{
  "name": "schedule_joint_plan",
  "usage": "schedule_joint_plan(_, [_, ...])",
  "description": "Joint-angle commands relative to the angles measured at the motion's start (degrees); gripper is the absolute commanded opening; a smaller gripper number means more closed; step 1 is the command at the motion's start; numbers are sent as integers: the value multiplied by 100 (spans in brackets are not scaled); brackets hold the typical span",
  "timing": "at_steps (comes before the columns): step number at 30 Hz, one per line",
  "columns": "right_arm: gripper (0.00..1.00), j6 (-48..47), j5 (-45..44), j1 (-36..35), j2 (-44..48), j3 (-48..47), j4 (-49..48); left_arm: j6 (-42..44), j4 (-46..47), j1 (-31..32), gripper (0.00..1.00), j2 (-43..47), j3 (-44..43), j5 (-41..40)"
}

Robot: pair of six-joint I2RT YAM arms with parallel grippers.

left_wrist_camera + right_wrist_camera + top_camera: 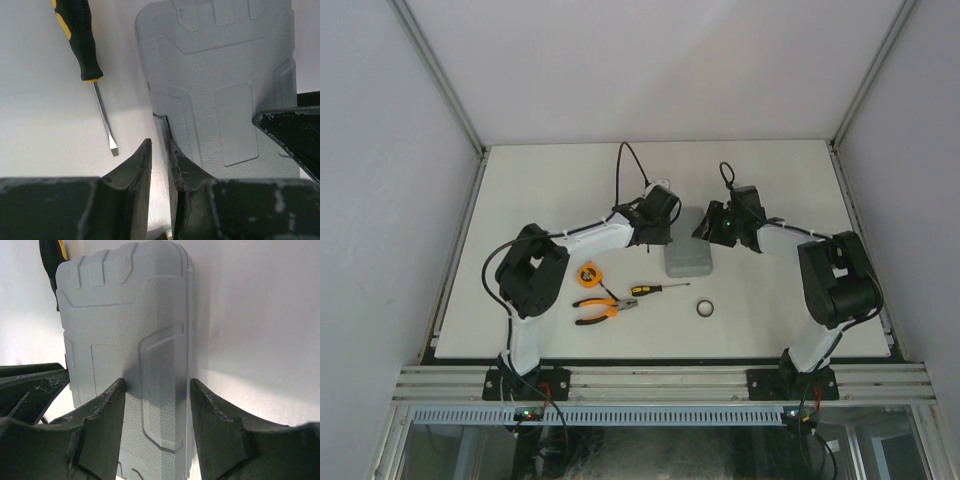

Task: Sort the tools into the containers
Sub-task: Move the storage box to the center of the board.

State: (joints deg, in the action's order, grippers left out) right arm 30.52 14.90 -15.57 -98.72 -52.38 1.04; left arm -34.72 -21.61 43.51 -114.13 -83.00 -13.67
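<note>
The grey case [690, 257] lies shut in the middle of the table. My left gripper [160, 145] is at its left rim [167, 127], jaws drawn close, one finger [182, 170] on the lid and the other beside the wall. Whether they clamp the rim I cannot tell. My right gripper [157, 382] is closed on the case's right edge [187, 365], one finger [107, 405] on the lid, the other against the side wall. A black-and-yellow screwdriver [80, 35] lies left of the case. Pliers [605, 308], tape measure [590, 274] and ring [705, 309] lie nearer the front.
Both arms [590, 235] [790, 240] reach in from either side of the case, wrists close together above it. The right gripper's finger [295, 135] pokes into the left wrist view. White walls enclose the table [800, 180] on three sides.
</note>
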Motion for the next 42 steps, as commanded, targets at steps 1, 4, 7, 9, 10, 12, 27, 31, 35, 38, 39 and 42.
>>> schedule_joint_plan(1, [45, -210, -791, -25, -384, 7, 825, 327, -710, -97, 20, -258, -47, -517])
schedule_joint_plan(4, [38, -169, -816, -25, -474, -75, 897, 300, -795, -97, 19, -348, -98, -493])
schedule_joint_plan(7, [30, -116, -853, -16, -552, -113, 913, 246, -835, -126, 18, -375, -75, -472])
schedule_joint_plan(9, [26, -79, -871, -16, -609, -130, 935, 204, -791, -176, 16, -343, 21, -403])
schedule_joint_plan(10, [24, -60, -886, -14, -632, -133, 934, 184, -748, -207, 15, -308, 86, -357])
schedule_joint_plan(12, [18, -33, -954, -26, -682, -146, 920, 163, -661, -284, 10, -249, 192, -256])
schedule_joint_plan(27, [0, -28, -1715, -329, -916, -452, 1225, 169, -175, -954, 6, 180, 1125, 24])
schedule_joint_plan(31, [0, -32, -1719, -332, -921, -457, 1238, 193, -147, -1050, 6, 254, 1256, 15])
schedule_joint_plan(35, [0, -49, -1714, -331, -921, -458, 1242, 209, -230, -1098, 4, 304, 1310, -121])
schedule_joint_plan(38, [0, -42, -1720, -335, -921, -458, 1249, 258, -206, -1093, 5, 374, 1364, -123])
schedule_joint_plan(39, [0, -46, -1716, -333, -920, -457, 1242, 274, -192, -1098, 5, 412, 1378, -108])
schedule_joint_plan(42, [0, -55, -1702, -331, -921, -458, 1237, 290, -153, -1090, 7, 645, 1422, -89])
